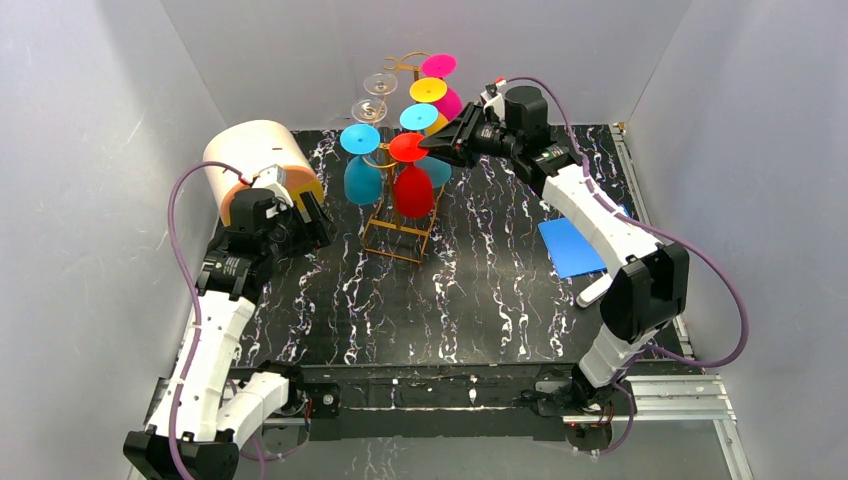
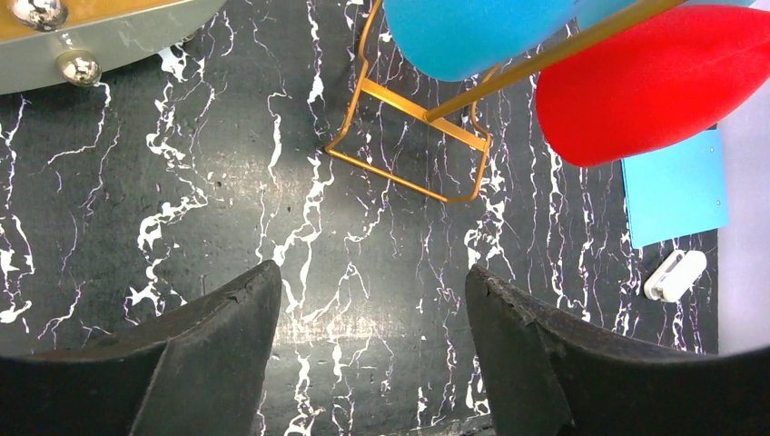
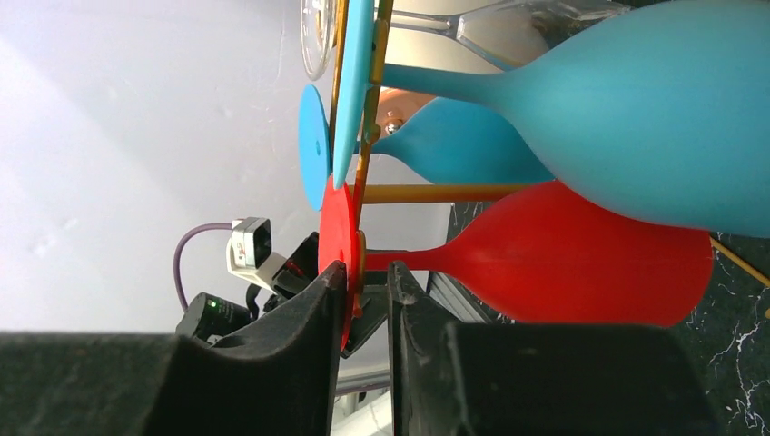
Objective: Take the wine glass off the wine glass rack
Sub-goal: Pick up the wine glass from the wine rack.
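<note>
the right hand (image 3: 363, 277) reaches in at the top of the wine glass rack (image 2: 419, 110) from the rack's right. its fingers (image 3: 313, 309) are drawn close together on either side of the round foot (image 3: 338, 227) of the red wine glass (image 3: 563, 259). one finger touches the foot's edge and a thin dark slit shows at the other, so i cannot tell whether it truly pinches. the red wine glass hangs bowl-down from the rack's near end, its foot resting on the top wires. just beside it on the rack hang two blue glasses (image 3: 654, 118), bowls down. further back along the rack come a yellow glass (image 1: 428, 90), a pink glass (image 1: 438, 66) and two clear glasses (image 1: 380, 82).

the left hand (image 2: 372, 272) is spread wide and holds nothing, hovering over the black marbled tabletop (image 2: 227, 227) to the left of the rack's base. a cream-and-orange cylindrical box (image 1: 255, 150) lies left of the rack, close behind that hand. a blue sheet (image 1: 570, 245) and a small white object (image 1: 592, 290) lie well to the rack's right.
</note>
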Tool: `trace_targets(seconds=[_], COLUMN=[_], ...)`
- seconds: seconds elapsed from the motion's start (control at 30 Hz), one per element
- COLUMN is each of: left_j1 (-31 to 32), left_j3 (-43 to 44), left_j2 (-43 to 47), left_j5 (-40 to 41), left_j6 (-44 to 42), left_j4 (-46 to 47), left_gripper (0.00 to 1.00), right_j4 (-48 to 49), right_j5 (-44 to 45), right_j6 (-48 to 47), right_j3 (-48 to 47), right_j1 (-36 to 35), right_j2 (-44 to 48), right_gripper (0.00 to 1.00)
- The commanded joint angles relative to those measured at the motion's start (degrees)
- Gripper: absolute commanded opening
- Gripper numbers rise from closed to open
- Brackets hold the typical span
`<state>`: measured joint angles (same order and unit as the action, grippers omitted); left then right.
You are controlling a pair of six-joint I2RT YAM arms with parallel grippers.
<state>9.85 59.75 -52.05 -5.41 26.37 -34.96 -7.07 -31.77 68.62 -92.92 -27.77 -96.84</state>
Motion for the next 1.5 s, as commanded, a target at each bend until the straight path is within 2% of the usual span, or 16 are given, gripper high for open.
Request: trace_targets(seconds=[0.0,0.2,0.4,0.5,0.57,0.6,0.63,0.67,0.7,0.73,0.8,0.83,0.9,1.07,1.33,1.47], left_j1=[-0.18,-0.18,-0.22,-0.18,-0.18,-0.18,-0.18,-0.18,-0.18,-0.18,-0.18,-0.18,-0.18,-0.20,-0.18,-0.18], left_j3=[2.53,2.39,2.94,3.08,3.15,3.26,3.39,3.48,3.65,3.64,3.29,3.26,3.16,3.76,3.40,2.92], left_j2=[-0.51,-0.54,-0.65,-0.43,-0.42,-0.41,-0.49,-0.58,-0.91,-1.06,-1.20,-1.13,-0.89,-0.98,0.12,1.50], left_j5=[-1.30,-3.13,-3.04,-2.57,-2.57,-2.63,-2.79,-2.86,-3.76,-4.24,-4.78,-4.91,-4.69,-4.31,-4.03,-1.69], left_j6=[-1.16,-1.85,-2.62,-2.64,-2.73,-2.99,-3.40,-3.64,-3.93,-4.02,-3.81,-3.75,-3.87,-3.60,-3.31,-3.13], left_j4=[-0.76,-0.90,-1.54,-1.69,-1.96,-2.09,-2.15,-2.27,-2.39,-2.39,-2.51,-2.75,-3.12,-3.15,-3.13,-3.70], left_gripper=[0.69,0.58,0.53,0.53,0.51,0.44,0.32,0.24,0.15,0.13,0.13,0.13,0.16,0.21,0.32,0.35], right_j4=[-1.39,-4.53,-6.83,-7.21,-7.45,-7.64,-8.26,-9.85,-10.79,-10.43,-11.07,-11.23,-10.63,-10.67,-10.74,-11.03], right_j5=[2.55,4.15,3.85,3.72,3.89,3.90,3.86,3.79,2.81,1.27,0.86,0.91,1.21,-0.11,0.16,1.26], right_j6=[-1.02,-2.26,-2.90,-2.92,-2.91,-3.38,-4.75,-5.56,-5.91,-5.80,-5.96,-6.03,-6.03,-6.15,-5.87,-6.04], right_j3=[-2.52,-4.22,-7.18,-7.79,-7.71,-7.92,-8.60,-9.74,-10.92,-10.99,-11.30,-11.04,-10.26,-11.83,-12.35,-12.74], right_j1=[-0.01,-0.02,-0.09,-0.08,-0.03,-0.04,-0.03,-0.06,-0.07,-0.06,-0.14,-0.20,-0.24,-0.36,-0.75,-1.16], right_j2=[2.62,2.61,1.95,2.23,2.51,2.48,2.15,1.65,0.54,0.17,-0.41,-0.33,0.11,-1.03,-2.29,-2.60], right_gripper=[0.31,0.18,0.17,0.26,0.26,0.21,0.11,0.06,0.05,0.05,0.09,0.16,0.21,0.26,0.25,0.09])
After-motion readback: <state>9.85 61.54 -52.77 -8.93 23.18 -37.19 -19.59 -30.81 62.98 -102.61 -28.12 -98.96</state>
